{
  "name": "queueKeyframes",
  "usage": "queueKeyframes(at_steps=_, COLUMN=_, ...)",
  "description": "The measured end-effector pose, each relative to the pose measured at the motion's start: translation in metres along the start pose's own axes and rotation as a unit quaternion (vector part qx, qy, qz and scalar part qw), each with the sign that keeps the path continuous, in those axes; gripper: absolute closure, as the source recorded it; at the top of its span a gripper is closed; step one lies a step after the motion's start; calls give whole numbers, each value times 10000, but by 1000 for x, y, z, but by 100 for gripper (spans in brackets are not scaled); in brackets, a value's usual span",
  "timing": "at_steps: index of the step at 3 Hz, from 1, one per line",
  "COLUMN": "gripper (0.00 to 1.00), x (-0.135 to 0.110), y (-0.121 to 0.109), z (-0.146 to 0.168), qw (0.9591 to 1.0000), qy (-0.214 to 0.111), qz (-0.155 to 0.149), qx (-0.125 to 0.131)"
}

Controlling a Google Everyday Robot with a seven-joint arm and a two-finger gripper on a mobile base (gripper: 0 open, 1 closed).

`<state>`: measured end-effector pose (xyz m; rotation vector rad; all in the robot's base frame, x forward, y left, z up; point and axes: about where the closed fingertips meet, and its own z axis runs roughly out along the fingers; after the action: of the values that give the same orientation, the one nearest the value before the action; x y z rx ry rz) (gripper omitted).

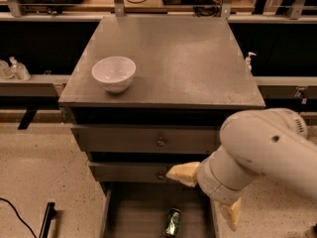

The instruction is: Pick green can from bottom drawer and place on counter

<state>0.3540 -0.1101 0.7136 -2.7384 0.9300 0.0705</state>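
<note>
The green can [173, 222] lies on the floor of the open bottom drawer [132, 213], near its middle, at the lower edge of the camera view. My gripper [202, 198] hangs over the drawer's right side, just above and to the right of the can. Its two pale yellow fingers [181, 173] are spread wide apart and hold nothing. My gripper covers only the back end of the drawer's right wall. The grey counter [178, 58] tops the cabinet.
A white bowl [114, 73] stands on the counter's left front. Two shallower drawers with round knobs [160, 142] are shut above the bottom drawer. A small pump bottle [249, 60] stands right of the counter. A wooden bench with cables runs behind.
</note>
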Motion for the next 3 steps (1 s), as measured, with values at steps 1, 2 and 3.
queueKeyframes(at_steps=1, gripper=0, x=-25, y=7, z=53, qw=9966, qy=166, qz=-780, qx=-184)
queueKeyframes(at_steps=2, gripper=0, x=-28, y=3, z=66, qw=9940, qy=290, qz=-1059, qx=-18)
queueKeyframes(at_steps=3, gripper=0, x=-22, y=2, z=80, qw=9941, qy=168, qz=-1039, qx=-248)
